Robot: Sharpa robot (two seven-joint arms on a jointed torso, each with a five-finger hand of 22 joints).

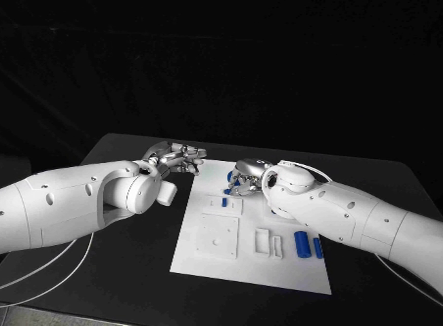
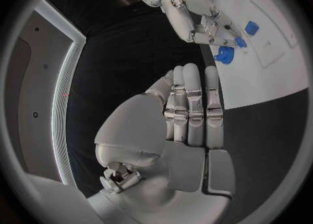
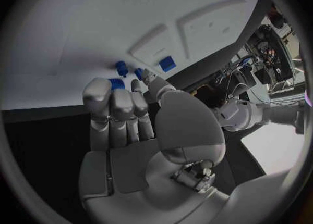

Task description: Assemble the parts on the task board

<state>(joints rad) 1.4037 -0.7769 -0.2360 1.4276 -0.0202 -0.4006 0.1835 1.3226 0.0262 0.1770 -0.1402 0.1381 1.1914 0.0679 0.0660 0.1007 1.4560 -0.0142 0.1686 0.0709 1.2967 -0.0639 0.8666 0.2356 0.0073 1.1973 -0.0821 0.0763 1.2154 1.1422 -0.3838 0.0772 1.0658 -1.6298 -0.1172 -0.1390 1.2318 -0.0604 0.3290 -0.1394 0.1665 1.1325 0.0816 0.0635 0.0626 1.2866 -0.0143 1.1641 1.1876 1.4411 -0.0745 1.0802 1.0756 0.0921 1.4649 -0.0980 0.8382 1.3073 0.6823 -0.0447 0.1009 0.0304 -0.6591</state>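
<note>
Lying flat on the black table (image 1: 133, 285), the white rectangular task board (image 1: 280, 272) carries several things. Nearest the robot, at about five o'clock on the board, two blue cylindrical parts (image 1: 302, 243) rest side by side, just beside a pair of narrow white raised blocks (image 1: 268, 243) at their nine o'clock. A larger white square plate with small holes (image 1: 215, 236) sits further toward nine o'clock, with a smaller white raised rectangular plate beyond it holding a small blue square part (image 1: 226, 202).

Further out, toward twelve o'clock on the board, the right hand (image 1: 246, 178) hovers over the board's far edge; its fingers (image 3: 112, 107) are bunched together and curled down toward a round blue toothed part (image 2: 224, 54), with another small blue piece (image 3: 121, 67) close by. Whether the fingertips actually clamp any blue piece, I cannot tell.

Farthest, off the board at its eleven o'clock, the left hand (image 1: 174, 159) hangs above the bare table, its fingers (image 2: 192, 104) straight and pressed together, holding nothing
</note>
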